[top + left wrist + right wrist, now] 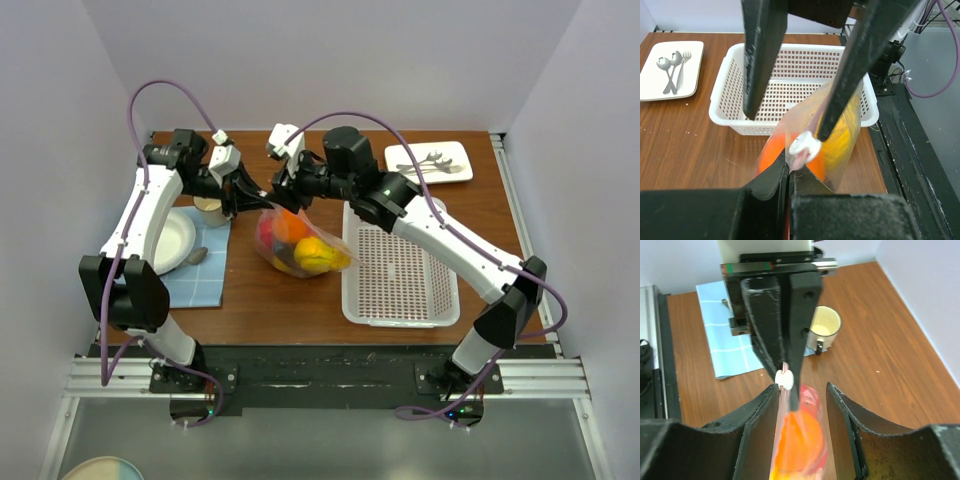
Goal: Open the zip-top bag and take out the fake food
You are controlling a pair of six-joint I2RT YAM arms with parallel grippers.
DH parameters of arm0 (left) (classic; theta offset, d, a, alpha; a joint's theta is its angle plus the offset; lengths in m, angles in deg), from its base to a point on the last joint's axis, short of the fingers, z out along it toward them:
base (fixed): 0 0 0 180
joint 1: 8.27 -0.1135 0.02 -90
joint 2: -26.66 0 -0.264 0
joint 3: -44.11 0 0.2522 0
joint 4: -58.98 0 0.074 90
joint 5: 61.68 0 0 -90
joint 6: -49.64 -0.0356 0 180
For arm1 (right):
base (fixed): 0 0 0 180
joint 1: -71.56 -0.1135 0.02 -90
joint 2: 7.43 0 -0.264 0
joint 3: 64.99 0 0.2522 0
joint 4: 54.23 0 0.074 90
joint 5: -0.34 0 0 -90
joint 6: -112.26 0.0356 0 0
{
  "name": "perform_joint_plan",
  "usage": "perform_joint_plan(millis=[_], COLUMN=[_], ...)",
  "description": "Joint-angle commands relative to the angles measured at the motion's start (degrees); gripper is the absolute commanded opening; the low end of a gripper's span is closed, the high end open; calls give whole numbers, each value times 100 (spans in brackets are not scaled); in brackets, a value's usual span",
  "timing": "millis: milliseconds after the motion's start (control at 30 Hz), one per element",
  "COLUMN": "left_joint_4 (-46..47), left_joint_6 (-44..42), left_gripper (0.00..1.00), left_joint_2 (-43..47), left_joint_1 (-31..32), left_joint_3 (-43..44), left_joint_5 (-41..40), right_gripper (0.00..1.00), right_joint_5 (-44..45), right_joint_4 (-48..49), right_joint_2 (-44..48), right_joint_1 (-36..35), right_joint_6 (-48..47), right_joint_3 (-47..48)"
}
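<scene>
The zip-top bag is clear and hangs above the table between my two grippers. It holds the fake food: an orange ball, a yellow banana and a red piece. My left gripper is shut on the bag's pink zip edge just below the white slider. My right gripper is open, with one finger on each side of the bag's top, and the slider lies by its left finger. The orange ball shows through the plastic between those fingers.
A white perforated basket stands right of the bag. A beige mug, a white plate and a spoon lie on a blue cloth at the left. A white tray with cutlery is at the back right.
</scene>
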Motion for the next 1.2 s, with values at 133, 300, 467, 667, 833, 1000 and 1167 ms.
perform_joint_plan(millis=[133, 300, 467, 667, 833, 1000, 1167], left_joint_4=[-60, -60, -60, -69, -61, -60, -60], left_joint_6=[-171, -171, -171, -206, -215, -250, -268], left_gripper=[2, 2, 2, 2, 2, 2, 2], left_joint_2=[-46, -73, -64, -20, -29, -3, -11], left_joint_1=[-3, -3, -3, -3, -3, -3, -3], left_joint_3=[239, 230, 204, 133, 89, 19, -25], left_joint_5=[164, 182, 165, 121, 120, 103, 120], right_gripper=[49, 49, 47, 41, 38, 32, 37], right_joint_5=[-377, -334, -263, -228, -219, -149, -52], right_joint_4=[-218, -210, -60, 54, 133, 133, 116], right_joint_2=[-60, -95, -156, -279, -350, -297, -148], right_joint_1=[-90, -99, -108, -100, -108, -99, -108], right_joint_6=[-74, -74, -48, 14, 84, 49, -12], right_joint_3=[370, 388, 353, 388, 414, 371, 379])
